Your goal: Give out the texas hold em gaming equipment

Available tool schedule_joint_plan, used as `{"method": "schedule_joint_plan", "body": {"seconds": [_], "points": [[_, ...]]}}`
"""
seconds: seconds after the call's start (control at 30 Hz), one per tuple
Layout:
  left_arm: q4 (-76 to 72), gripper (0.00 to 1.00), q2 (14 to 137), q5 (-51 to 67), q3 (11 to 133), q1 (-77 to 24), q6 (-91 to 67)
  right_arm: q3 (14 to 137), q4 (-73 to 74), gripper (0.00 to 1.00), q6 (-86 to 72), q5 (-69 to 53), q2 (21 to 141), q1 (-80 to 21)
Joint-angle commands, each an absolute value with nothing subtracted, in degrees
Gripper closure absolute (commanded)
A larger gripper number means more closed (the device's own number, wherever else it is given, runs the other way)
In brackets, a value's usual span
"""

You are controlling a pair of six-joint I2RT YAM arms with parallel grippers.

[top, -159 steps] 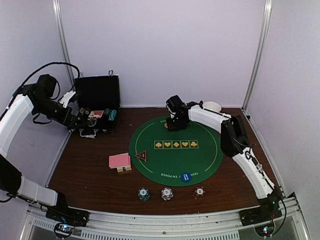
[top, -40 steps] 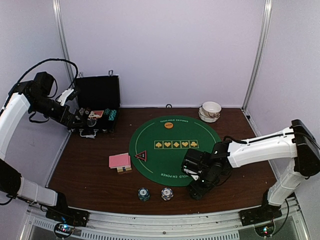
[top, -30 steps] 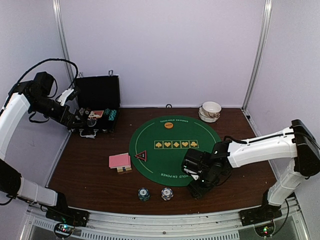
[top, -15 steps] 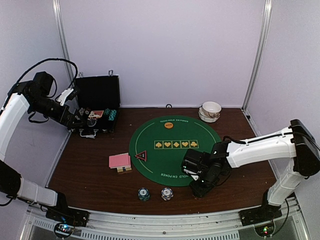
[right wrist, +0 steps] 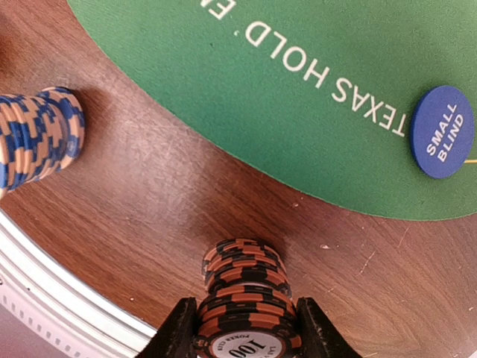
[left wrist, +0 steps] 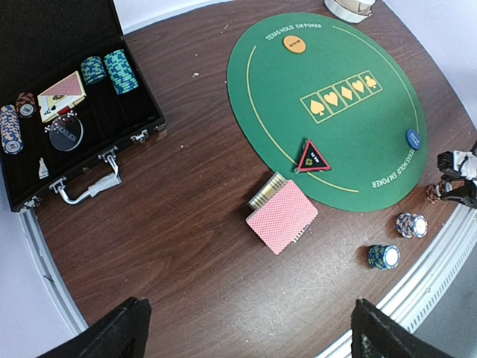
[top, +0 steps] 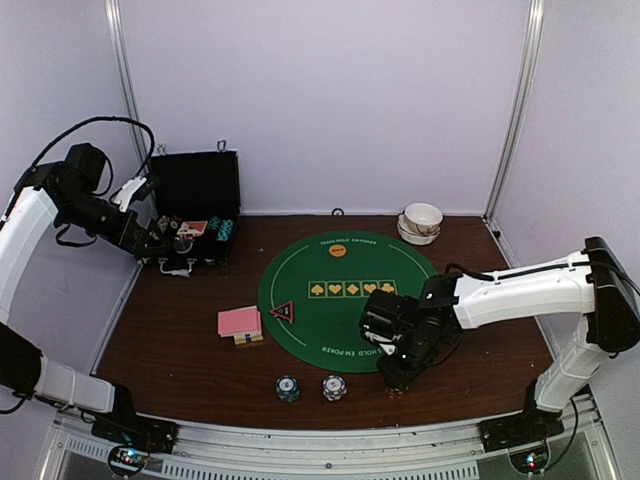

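Right arm: reaching low leftward, right gripper point(right wrist: 244, 315) pinching orange-black chip stack point(right wrist: 242, 280) beside green mat point(right wrist: 223, 74); left arm: raised near black case point(top: 195, 185), left gripper point(left wrist: 250, 317) jaws spread wide

- The claw point(left wrist: 248, 309) stood wide open, empty.
- Pink-backed cards point(left wrist: 282, 218) lay just ahead of it, the triangle marker point(left wrist: 313, 156) beyond them.
- Two chip stacks point(left wrist: 383, 256) sat ahead-right; seemingly a third stack point(left wrist: 432, 192) farther right.
- The black case point(left wrist: 112, 123) lay far ahead-left.

Case point(top: 195, 190) back-left, cards point(top: 239, 322) left of mat point(top: 310, 265), bowls point(top: 422, 222) behind-right, chip stacks point(top: 334, 387) in front of mat.
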State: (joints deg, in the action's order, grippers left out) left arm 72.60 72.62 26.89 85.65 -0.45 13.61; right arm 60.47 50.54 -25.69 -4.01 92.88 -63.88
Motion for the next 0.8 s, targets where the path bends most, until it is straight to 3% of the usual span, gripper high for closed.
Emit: {"method": "schedule_joint_plan", "body": {"seconds": [0.0, 0.27, 0.57, 0.77], "points": [[72.8, 0.02, 72.0, 27.4, 86.4, -0.5, 14.2, 64.5, 54.7, 0.89, -24.9, -2.0, 90.4, -63.9], [72.7, 0.02, 72.4, 27.0, 86.0, -0.5, 14.3, 77.3, 58.9, 0.90, -21.6, 0.4, 93.7, -54.3], [72.3, 0.02, 73.2, 27.9, 86.3, -0.5, 14.1, 97.6, 52.9, 0.91, -16.1, 2.1, 113.7, -41.6], [72.1, 0.02, 73.0, 28.2, 86.5, -0.5, 14.1, 117.5, 53.1, 0.91, -12.8, 3.9, 129.6, -36.3]]}}
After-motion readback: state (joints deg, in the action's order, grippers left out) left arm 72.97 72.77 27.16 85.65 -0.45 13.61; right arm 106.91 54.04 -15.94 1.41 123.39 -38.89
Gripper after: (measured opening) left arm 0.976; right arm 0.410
